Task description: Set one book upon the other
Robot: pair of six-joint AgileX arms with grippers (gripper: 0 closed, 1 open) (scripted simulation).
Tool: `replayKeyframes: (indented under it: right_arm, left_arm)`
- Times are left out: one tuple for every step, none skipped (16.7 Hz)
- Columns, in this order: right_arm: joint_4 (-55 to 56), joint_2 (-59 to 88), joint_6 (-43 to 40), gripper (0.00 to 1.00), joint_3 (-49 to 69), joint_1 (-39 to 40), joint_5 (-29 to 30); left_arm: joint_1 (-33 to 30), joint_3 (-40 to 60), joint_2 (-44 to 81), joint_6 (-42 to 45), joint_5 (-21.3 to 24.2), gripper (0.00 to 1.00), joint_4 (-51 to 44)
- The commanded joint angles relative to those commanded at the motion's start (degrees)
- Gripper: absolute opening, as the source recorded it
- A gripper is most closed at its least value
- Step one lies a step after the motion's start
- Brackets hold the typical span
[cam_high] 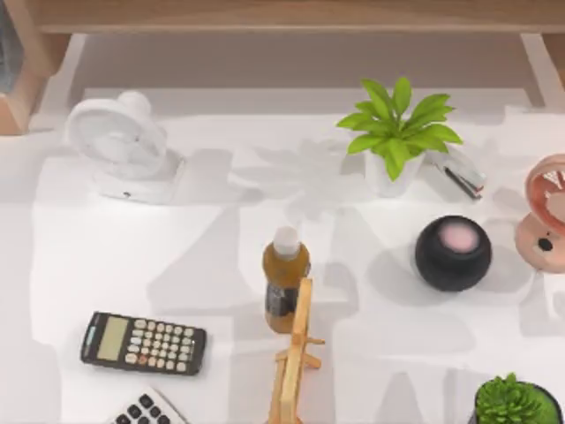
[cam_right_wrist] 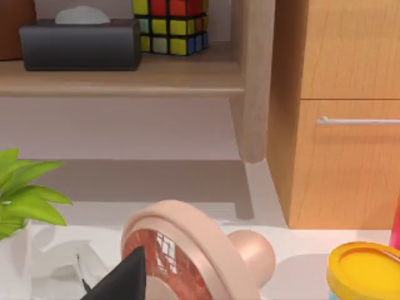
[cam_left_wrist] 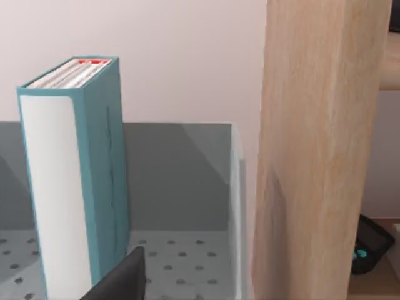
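the left gripper [cam_left_wrist: 122,278] faces 1 upright teal book [cam_left_wrist: 78,175] in a grey tray [cam_left_wrist: 187,250]; finger spread i cannot tell. stiff, smooth, weighty: pinch across its covers.

A dark, matte, wedge-shaped pincer fingertip [cam_left_wrist: 119,278] shows at each wrist.

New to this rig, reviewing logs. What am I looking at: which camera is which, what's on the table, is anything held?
It's a simulated two-arm AgileX robot at a white table. The top view looks down on fans, a potted plant, a black speaker, a bottle, a wooden stand and calculators. The other two pictures come from cameras on the arms' wrists. The left wrist view faces an upright teal book in a grey tray beside a wooden post. The right wrist view looks over the pink fan toward shelves. Nothing is visibly held.
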Motion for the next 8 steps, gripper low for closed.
replayKeyframes:
  right_arm:
    - [0.0,0.0,0.0,1.00,0.0,0.0,0.0]
    - [0.0,0.0,0.0,1.00,0.0,0.0,0.0]
    - [0.0,0.0,0.0,1.00,0.0,0.0,0.0]
    - [0.0,0.0,0.0,1.00,0.0,0.0,0.0]
    - [0.0,0.0,0.0,1.00,0.0,0.0,0.0]
    - [0.0,0.0,0.0,1.00,0.0,0.0,0.0]
    - [0.0,0.0,0.0,1.00,0.0,0.0,0.0]
    - [0.0,0.0,0.0,1.00,0.0,0.0,0.0]
  left_arm:
    - [1.2,4.1,6.2,0.0,1.3,1.00,1.7]
    - [2.3,8.0,12.1,0.0,2.5,1.00,3.3]
    - [3.3,11.7,17.8,0.0,3.6,1.00,4.8]
    - [4.3,15.2,23.1,0.0,4.7,1.00,6.2]
    - [5.2,18.5,28.0,0.0,5.7,1.00,7.6]
    - [6.0,21.5,32.4,0.0,6.6,1.00,8.8]
    - [6.8,24.1,36.2,0.0,7.5,1.00,9.8]
    - [7.4,26.3,39.5,0.0,8.2,1.00,10.8]
